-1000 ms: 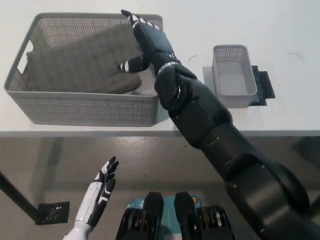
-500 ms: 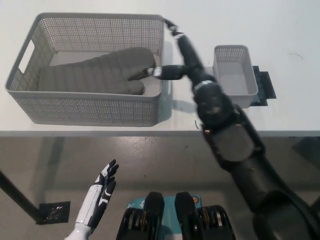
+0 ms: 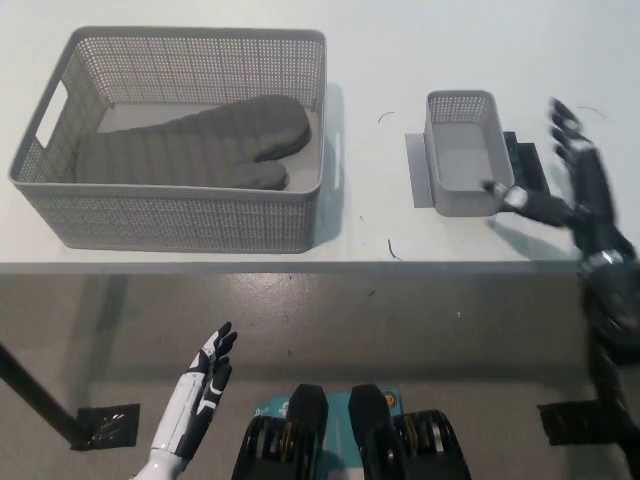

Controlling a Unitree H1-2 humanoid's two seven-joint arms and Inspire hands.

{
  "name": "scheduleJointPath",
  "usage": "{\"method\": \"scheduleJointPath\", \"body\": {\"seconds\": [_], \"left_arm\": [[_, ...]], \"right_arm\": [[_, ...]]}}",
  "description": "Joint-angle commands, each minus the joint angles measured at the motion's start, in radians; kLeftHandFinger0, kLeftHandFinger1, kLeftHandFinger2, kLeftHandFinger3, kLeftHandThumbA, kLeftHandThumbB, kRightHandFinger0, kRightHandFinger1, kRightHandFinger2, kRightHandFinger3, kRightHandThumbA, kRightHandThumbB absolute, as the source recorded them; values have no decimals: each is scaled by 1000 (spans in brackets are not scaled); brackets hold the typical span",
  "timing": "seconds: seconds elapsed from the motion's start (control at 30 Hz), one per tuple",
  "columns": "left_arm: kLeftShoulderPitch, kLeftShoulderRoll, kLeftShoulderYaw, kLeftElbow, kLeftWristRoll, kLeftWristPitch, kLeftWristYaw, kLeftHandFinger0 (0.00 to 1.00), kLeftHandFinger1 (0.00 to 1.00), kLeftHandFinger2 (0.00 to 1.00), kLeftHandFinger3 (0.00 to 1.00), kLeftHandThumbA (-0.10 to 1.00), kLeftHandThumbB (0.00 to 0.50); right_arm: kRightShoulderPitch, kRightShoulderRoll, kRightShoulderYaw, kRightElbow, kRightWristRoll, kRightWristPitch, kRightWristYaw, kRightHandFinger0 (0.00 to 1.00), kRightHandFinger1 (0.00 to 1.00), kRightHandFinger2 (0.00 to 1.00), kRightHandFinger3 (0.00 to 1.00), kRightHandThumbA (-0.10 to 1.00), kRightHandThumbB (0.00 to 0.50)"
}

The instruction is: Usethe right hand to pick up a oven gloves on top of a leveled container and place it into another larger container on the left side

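Note:
A grey quilted oven glove (image 3: 200, 145) lies flat inside the large grey mesh basket (image 3: 170, 215) at the table's left. The small grey mesh container (image 3: 463, 150) stands at the right on a dark pad, with nothing in it. My black right hand (image 3: 572, 185) hovers open to the right of the small container, fingers spread, holding nothing. My white left hand (image 3: 200, 385) rests open low at the lower left, below the table edge.
The white table (image 3: 380, 60) runs across the upper half, its front edge at about mid-frame. A dark mat (image 3: 525, 165) lies under and beside the small container. Grey floor shows below the table.
My right hand let go of the glove, which now lies in the large basket. The arm swung right, from over the basket to past the small container. The left hand stayed put.

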Motion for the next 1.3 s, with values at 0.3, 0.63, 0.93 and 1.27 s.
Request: {"method": "scheduleJointPath", "body": {"seconds": [0.3,0.63,0.93,1.27], "left_arm": [[-10,6,-11,-23,4,-43,-2,1000,1000,1000,1000,1000,110],[-15,2,-14,-15,8,-48,2,1000,1000,1000,1000,1000,93],[-12,3,-14,-16,6,-48,8,1000,1000,1000,1000,1000,108],[-21,4,-16,-19,13,-44,9,1000,1000,1000,1000,1000,98]], "right_arm": [[452,-49,13,-798,673,-108,293,1000,1000,1000,1000,1000,396],[524,-10,138,-657,436,-141,335,1000,1000,1000,1000,1000,379],[506,-4,166,-435,347,-132,359,1000,1000,1000,1000,1000,288],[465,-6,151,-348,337,-124,383,1000,1000,1000,1000,1000,174]]}}
